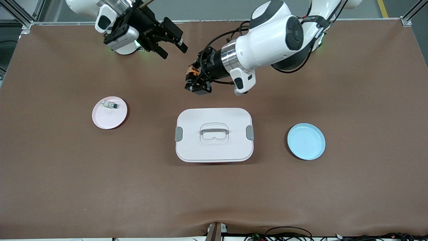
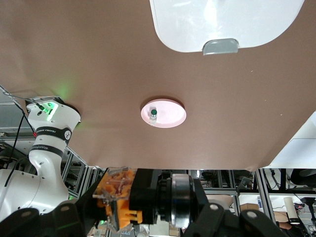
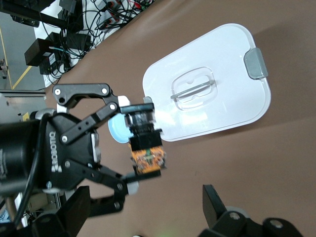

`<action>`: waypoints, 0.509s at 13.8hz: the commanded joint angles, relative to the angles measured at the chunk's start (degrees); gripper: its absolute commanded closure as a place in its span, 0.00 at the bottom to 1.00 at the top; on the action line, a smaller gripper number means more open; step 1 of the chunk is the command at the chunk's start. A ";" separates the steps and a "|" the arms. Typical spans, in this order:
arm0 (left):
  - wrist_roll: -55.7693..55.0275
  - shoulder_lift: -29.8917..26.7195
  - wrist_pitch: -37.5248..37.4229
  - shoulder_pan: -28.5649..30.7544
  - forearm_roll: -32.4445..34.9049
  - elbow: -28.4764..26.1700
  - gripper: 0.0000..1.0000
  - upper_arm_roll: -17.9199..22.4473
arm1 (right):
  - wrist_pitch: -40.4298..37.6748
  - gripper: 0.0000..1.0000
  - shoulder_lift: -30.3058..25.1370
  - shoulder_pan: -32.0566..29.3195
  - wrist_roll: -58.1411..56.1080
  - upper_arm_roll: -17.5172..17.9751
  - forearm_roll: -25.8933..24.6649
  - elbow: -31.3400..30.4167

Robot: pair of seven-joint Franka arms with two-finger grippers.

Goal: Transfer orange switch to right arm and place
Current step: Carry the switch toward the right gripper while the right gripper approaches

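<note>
Orange switch (image 1: 191,71), front view: pinched in the closed left gripper (image 1: 195,80), in the air over bare table near the white lidded box (image 1: 214,134); right gripper (image 1: 172,43) hangs open close by. Left wrist view: switch (image 2: 143,197) lies crosswise between the jaws. Right wrist view: switch (image 3: 143,140), long axis spanning both fingertips, its round black end toward the box.

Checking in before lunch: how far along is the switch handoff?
Pickup looks done: the left pincer is shut on the orange switch, up over the table. Handoff not yet made: the right pincer hangs open nearby, apart from it. Left: take it over and set it down.
</note>
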 commanded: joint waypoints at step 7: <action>0.16 0.46 0.44 -1.22 -0.15 1.55 0.69 0.39 | 1.30 0.00 5.05 -0.50 -3.77 -0.51 1.13 2.09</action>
